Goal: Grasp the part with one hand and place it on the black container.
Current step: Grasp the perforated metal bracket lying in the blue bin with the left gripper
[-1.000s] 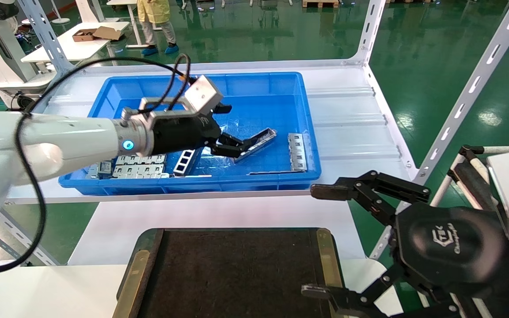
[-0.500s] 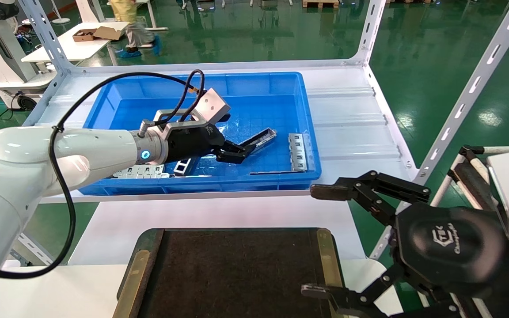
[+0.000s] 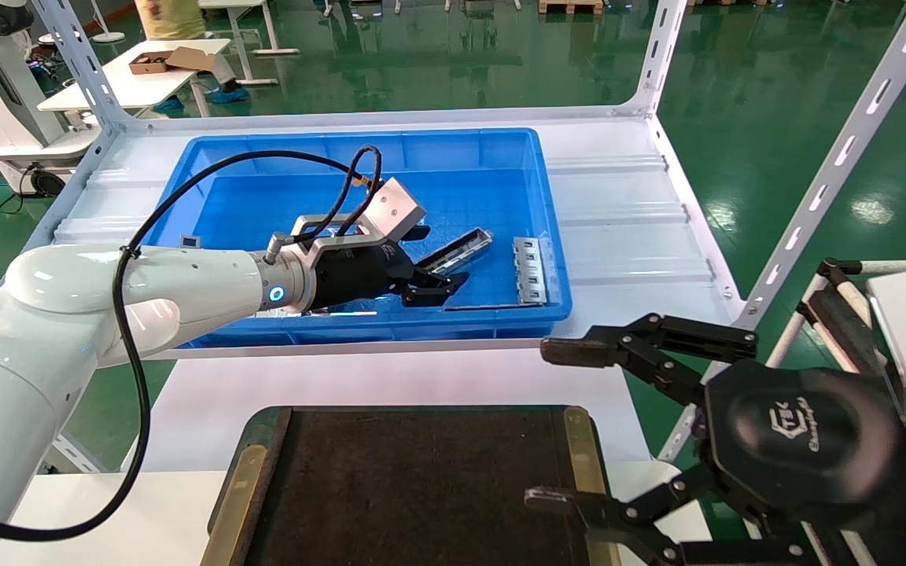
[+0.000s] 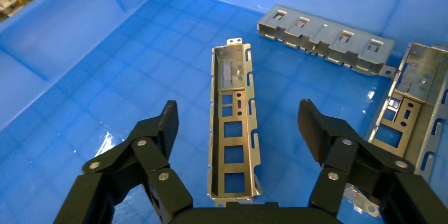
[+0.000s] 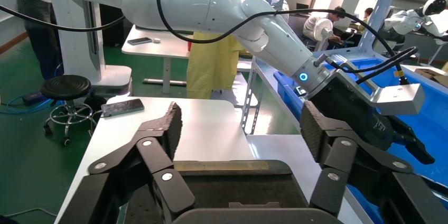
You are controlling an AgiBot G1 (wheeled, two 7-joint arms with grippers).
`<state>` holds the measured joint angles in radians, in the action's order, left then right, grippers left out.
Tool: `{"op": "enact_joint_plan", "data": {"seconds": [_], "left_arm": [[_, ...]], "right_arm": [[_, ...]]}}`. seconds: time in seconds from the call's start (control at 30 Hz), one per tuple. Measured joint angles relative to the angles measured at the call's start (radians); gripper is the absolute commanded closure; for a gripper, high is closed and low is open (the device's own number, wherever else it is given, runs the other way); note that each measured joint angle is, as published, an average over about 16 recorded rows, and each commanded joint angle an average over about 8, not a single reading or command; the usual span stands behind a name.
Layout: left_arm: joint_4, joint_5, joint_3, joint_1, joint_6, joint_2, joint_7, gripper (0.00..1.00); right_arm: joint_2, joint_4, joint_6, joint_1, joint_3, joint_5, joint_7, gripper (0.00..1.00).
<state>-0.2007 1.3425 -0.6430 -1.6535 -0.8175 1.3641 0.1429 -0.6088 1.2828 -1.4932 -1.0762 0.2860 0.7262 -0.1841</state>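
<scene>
The part (image 4: pixel 232 123), a slim grey metal channel with a row of rectangular openings, lies on the floor of the blue bin (image 3: pixel 359 334). It also shows in the head view (image 3: pixel 459 250). My left gripper (image 4: pixel 239 118) is open inside the bin, one finger on each side of the part's near end, not touching it; in the head view the left gripper (image 3: pixel 439 288) is low at the bin's near right. My right gripper (image 3: pixel 551 424) is open and empty, parked over the right edge of the black container (image 3: pixel 414 487).
A wider perforated plate (image 3: pixel 529 269) lies at the bin's right wall, and another metal piece (image 4: pixel 417 97) lies beside the part. White shelf uprights (image 3: pixel 830 173) stand at the right. The black container's rail shows in the right wrist view (image 5: pixel 222 166).
My left arm has moved right and lower in the bin, bringing the open fingers around the part's near end. The part has not moved. The right gripper has closed slightly.
</scene>
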Motion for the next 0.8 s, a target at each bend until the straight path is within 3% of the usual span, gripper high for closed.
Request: {"op": "enact_joint_plan", "data": {"seconds": [0.8], "left_arm": [[-0.047, -0.065, -0.128, 0.024, 0.094, -0.003, -0.085, 1.0]], "right_arm": [[0.001, 0.0, 0.001, 0.0, 0.002, -0.001, 0.001, 1.0]]}}
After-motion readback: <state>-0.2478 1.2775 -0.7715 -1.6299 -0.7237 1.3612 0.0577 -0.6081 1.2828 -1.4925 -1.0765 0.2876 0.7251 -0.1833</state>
